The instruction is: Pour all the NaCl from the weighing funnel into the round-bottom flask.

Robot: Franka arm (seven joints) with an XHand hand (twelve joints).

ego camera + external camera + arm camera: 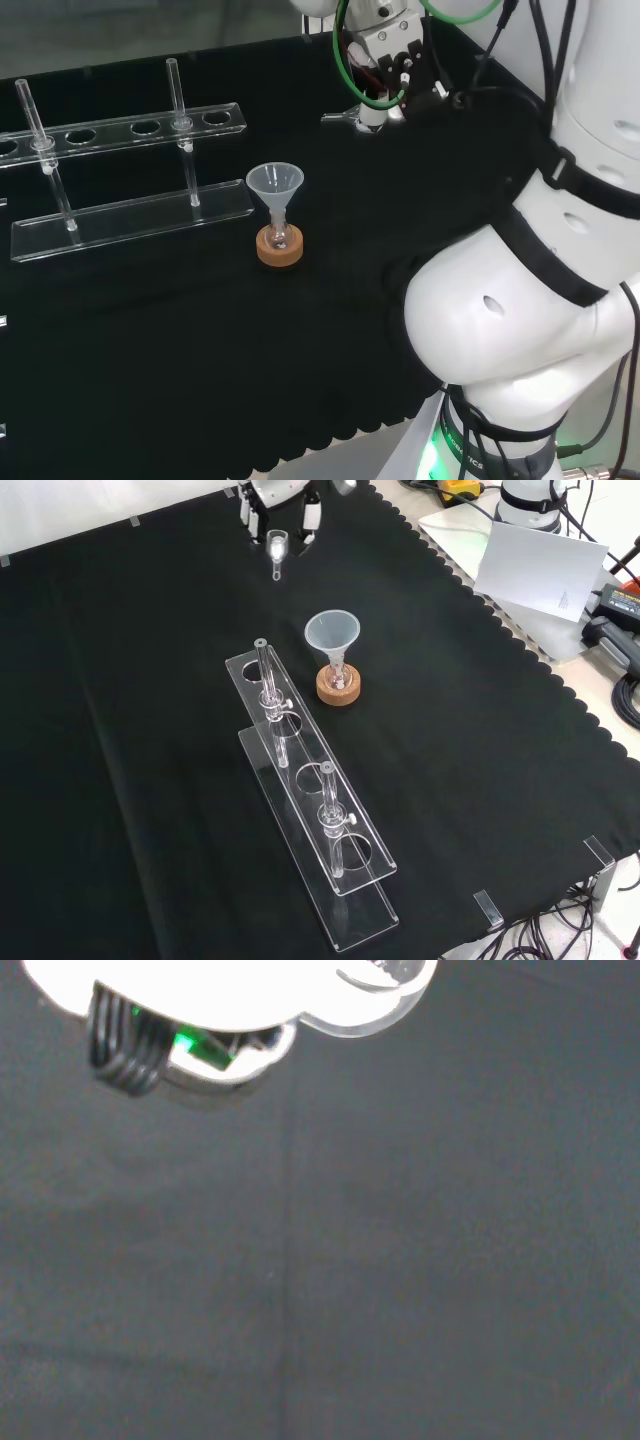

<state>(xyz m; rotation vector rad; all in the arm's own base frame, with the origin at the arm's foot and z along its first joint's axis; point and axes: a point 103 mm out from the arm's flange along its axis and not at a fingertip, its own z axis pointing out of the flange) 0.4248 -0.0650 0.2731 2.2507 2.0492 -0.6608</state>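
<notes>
Cloth (200, 340): black, matte, scalloped along its edge; it covers only part of my bench.
Rack (300, 780): clear plastic, two tiers with round holes, slim glass tubes standing in it; I judge it safely aside of my path.
My hand (385, 60): at the far edge of the cloth in the front view; my fingers grip the weighing funnel.
Weighing funnel (276, 550): small clear scoop held in my hand, well apart from the flask.
Plastic funnel (275, 185): translucent cone; I should carry level, then tip slowly over its mouth.
Round-bottom flask (279, 238): tiny glass bulb on a cork ring (280, 252).
</notes>
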